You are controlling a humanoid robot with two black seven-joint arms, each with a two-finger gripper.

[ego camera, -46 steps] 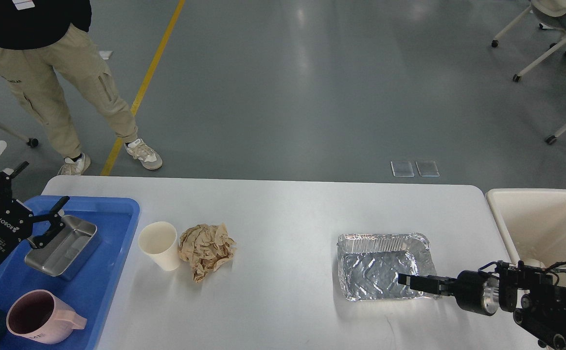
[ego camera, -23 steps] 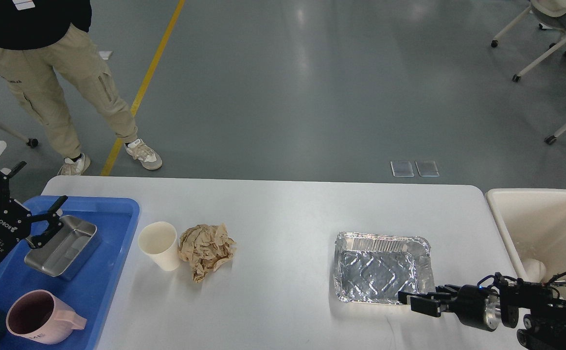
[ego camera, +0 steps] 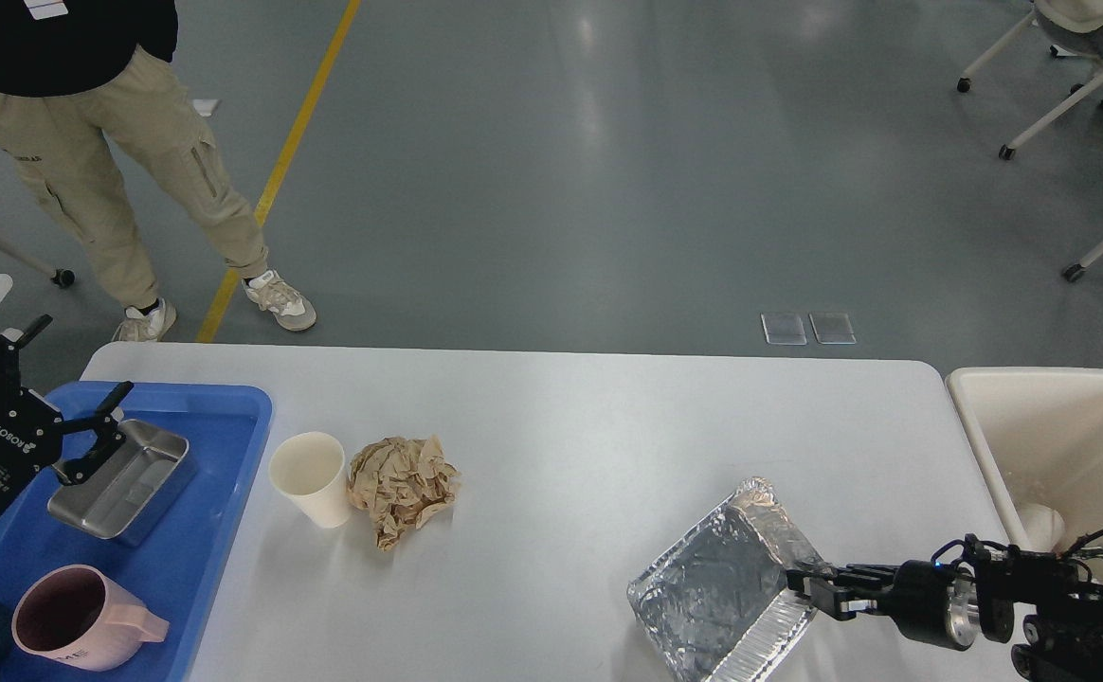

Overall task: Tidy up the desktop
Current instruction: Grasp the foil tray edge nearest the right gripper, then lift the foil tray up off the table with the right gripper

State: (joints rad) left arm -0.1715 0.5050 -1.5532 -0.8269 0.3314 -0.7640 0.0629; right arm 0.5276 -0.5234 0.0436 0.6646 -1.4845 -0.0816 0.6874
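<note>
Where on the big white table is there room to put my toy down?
The desktop is bare between the crumpled paper and the foil tray, and along the far edge. It is crowded by the paper cup and inside the blue tray.

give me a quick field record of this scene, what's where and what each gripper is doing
desktop: white, holds loose items
foil tray: tilted, near right edge
right gripper: shut on foil tray rim
left gripper: open, over blue tray
blue tray: far left, holds steel box and pink mug
paper cup: upright, beside crumpled paper
bin: right of desktop
</note>
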